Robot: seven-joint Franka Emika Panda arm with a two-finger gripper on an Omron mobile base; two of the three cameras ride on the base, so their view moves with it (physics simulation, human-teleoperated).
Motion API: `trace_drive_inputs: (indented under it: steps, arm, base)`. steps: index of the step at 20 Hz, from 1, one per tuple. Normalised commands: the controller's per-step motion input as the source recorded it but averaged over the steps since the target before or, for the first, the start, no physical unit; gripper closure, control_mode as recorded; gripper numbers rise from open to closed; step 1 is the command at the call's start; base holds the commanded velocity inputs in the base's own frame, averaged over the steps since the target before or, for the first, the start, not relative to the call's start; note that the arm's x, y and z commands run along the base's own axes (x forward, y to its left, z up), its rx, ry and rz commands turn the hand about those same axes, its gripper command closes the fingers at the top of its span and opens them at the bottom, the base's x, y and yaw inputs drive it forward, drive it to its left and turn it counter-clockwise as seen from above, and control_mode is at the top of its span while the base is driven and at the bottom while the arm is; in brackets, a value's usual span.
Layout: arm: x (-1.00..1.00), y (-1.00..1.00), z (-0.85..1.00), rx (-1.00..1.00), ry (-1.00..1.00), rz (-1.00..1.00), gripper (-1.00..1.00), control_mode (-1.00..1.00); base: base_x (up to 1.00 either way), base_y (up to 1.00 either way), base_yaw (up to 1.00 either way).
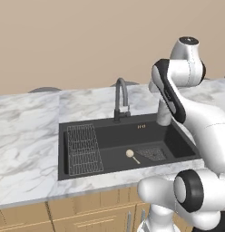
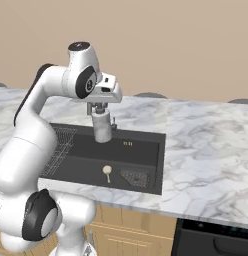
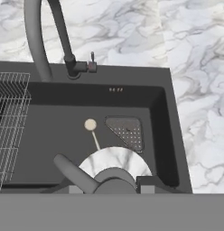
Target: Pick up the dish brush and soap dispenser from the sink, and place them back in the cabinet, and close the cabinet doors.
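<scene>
From the left base view, the arm reaches out over the black sink (image 1: 178,140), and the marbled soap dispenser (image 1: 163,113) hangs below its wrist, lifted clear of the basin floor near the right rear corner. The gripper itself is hidden behind the arm here. Down on the basin floor lies the dish brush (image 1: 131,155), cream head toward the left, thin handle running to the right, just beside the triangular drain strainer (image 1: 152,153). The wire rack (image 1: 83,149) fills the left part of the basin, and the gooseneck faucet (image 1: 121,99) stands at the back rim, left of the raised bottle.

Over to the right base view: the gripper (image 2: 100,111) is clamped on the top of the soap dispenser (image 2: 102,127), the bottle hanging upright beneath it, above the sink (image 2: 156,150). The dish brush (image 2: 107,172) lies on the floor below and slightly right of the bottle, well apart from the tool, with the strainer (image 2: 134,177) to its right. Marble counter (image 2: 211,145) runs off to the right.

Now the hand view, looking straight down: the soap dispenser (image 3: 118,162) with its dark pump top sits right under the camera, held. Beyond it the dish brush (image 3: 91,125) rests on the sink (image 3: 170,117) floor, its handle disappearing behind the bottle, strainer (image 3: 126,131) alongside, faucet (image 3: 39,40) at the rim.
</scene>
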Motion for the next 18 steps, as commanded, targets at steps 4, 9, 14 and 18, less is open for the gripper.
trace_drive_inputs:
  steps: [4, 9, 14, 18]
  arm:
    - [0.0, 0.0, 0.0, 0.0, 0.0, 0.0, 1.0, 1.0]
    - [0.0, 0.0, 0.0, 0.0, 0.0, 0.0, 1.0, 1.0]
    - [0.0, 0.0, 0.0, 0.0, 0.0, 0.0, 1.0, 1.0]
    - [0.0, 0.0, 0.0, 0.0, 0.0, 0.0, 1.0, 1.0]
  base:
    - [-0.51, -0.13, -0.31]
    - [-0.74, -0.15, -0.44]
    - [-0.68, -0.11, -0.62]
    - [-0.46, -0.05, -0.69]
